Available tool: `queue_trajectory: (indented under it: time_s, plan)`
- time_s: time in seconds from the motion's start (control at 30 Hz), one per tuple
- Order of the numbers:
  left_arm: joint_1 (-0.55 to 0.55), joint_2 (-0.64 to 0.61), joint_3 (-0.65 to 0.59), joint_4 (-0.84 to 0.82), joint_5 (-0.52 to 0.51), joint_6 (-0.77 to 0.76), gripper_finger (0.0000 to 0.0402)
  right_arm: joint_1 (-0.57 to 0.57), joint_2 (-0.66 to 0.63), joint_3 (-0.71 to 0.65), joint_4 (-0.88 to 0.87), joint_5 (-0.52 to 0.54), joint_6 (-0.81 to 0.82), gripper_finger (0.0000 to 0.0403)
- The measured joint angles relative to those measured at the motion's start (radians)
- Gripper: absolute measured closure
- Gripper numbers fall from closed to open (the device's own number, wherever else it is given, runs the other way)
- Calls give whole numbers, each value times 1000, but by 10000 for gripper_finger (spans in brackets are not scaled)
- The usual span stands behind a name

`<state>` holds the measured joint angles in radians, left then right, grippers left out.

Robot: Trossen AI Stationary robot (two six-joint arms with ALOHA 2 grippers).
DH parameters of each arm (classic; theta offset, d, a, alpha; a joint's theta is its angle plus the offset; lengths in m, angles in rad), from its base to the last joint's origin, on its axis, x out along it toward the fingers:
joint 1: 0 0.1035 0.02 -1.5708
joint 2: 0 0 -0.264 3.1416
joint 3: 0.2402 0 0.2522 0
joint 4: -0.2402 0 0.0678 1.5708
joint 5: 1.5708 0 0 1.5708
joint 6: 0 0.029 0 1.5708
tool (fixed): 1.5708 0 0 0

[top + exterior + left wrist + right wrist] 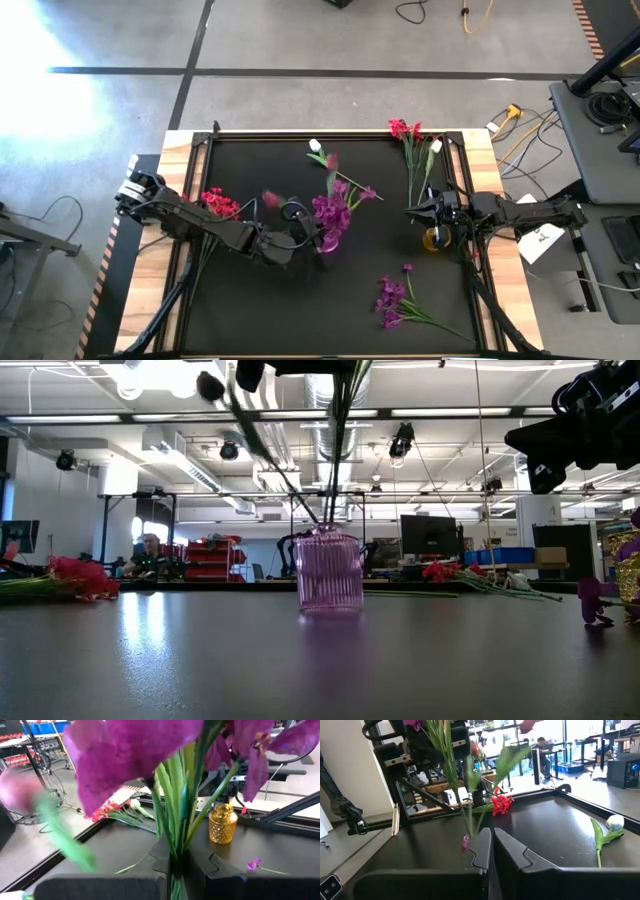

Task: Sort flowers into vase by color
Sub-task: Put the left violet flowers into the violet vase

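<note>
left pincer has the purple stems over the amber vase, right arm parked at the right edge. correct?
Not quite. The left pincer is shut on the purple flowers, but they stand in the pink glass vase at mid-table, not the amber vase. The high view shows this: the amber vase sits apart near the right edge, beside the right pincer, and the right arm is indeed there.

Purple flowers (331,213): stems upright in the ribbed pink vase (329,570). Red flowers (217,203): lying left of the vase. Red stems (408,133): lying beyond it to the right. White bud (315,146): behind it. Purple spray (392,298): lying in front of the vase, to its right.
</note>
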<state>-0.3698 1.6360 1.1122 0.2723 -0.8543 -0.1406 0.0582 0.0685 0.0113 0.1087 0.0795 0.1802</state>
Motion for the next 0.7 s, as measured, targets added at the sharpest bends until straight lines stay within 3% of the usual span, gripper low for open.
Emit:
queue_trajectory:
  time_s: [0.43, 0.7]
  plan:
    - [0, 0, 0, -1, 0, -12, 393, 0, 0, 0, 0, 0, 0, 390]
    - [10, 0, 0, -100, -57, -137, 393, 0, 0, 0, 0, 0, 0, 390]
